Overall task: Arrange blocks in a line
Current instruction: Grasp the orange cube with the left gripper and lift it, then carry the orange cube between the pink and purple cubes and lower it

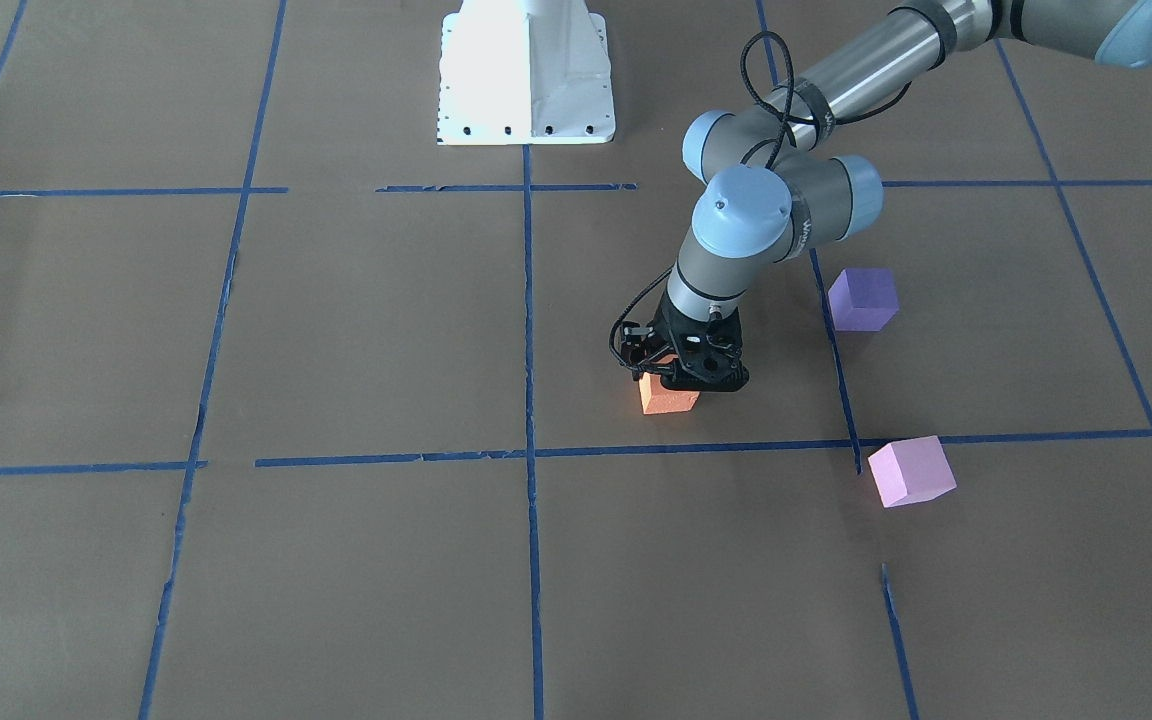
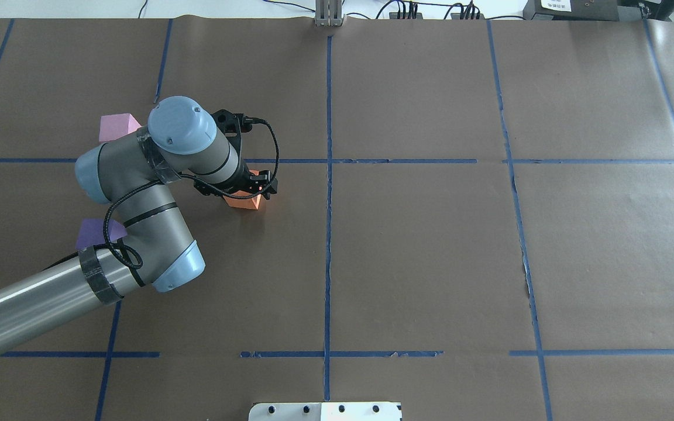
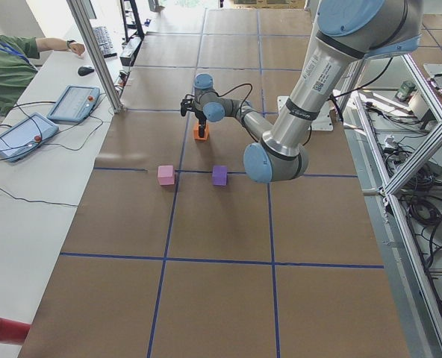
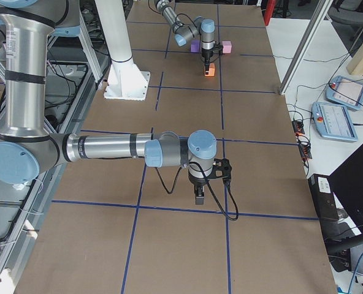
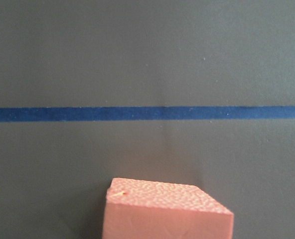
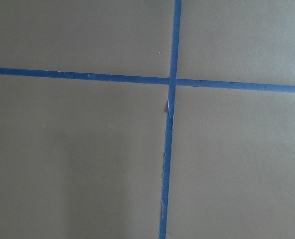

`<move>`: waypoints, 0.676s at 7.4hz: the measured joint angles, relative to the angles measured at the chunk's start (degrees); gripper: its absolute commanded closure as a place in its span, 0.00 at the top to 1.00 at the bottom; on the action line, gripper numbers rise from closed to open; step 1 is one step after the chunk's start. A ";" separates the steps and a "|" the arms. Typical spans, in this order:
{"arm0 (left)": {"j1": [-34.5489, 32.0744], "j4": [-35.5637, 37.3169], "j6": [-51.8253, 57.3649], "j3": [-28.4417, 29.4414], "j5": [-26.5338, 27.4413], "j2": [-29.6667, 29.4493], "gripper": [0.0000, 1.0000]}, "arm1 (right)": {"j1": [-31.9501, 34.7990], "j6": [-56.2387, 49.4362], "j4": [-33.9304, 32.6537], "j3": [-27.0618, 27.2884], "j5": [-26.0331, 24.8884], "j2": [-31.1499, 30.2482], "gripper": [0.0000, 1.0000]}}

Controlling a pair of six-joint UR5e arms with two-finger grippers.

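In the front-facing view, the small matte orange foam-like cube point(image 1: 669, 400) sits on the brown paper-covered table point(image 1: 356, 330), a little right of the centre blue tape line point(image 1: 529, 330). The left gripper point(image 1: 681, 378) stands down on its top and hides the upper part. I cannot tell whether the black fingers clamp the cube or only straddle it. Well apart to the right lie the dark violet-purple foam-like cube point(image 1: 863, 299), farther back, and the light pink-lilac foam-like cube point(image 1: 911, 471), nearer. A white base plate point(image 1: 526, 90) stands at the far edge.

From overhead, the left arm point(image 2: 138, 193) covers part of the violet-purple cube and a corner of the pink-lilac one. Only the orange cube's lower corner shows under the gripper.

From the left end, the pink-lilac and violet-purple cubes sit side by side, with the orange cube farther off beyond the gap between them.

From the right end, the right gripper point(image 4: 198, 195) points down at bare paper near a tape crossing. Its state cannot be judged there.

The left wrist view shows the orange cube's pebbled top at the bottom edge, with a tape line beyond it. The right wrist view shows two crossing tape lines.
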 measured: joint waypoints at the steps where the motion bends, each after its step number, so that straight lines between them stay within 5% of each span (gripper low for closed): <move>1: -0.50 0.60 0.41 -0.24 -0.08 0.04 0.33 | 0.00 0.00 0.00 0.00 0.00 0.00 1.00; 5: -9.80 3.97 12.37 -9.07 -4.70 9.80 0.39 | 0.00 0.00 0.00 0.01 0.01 0.00 1.00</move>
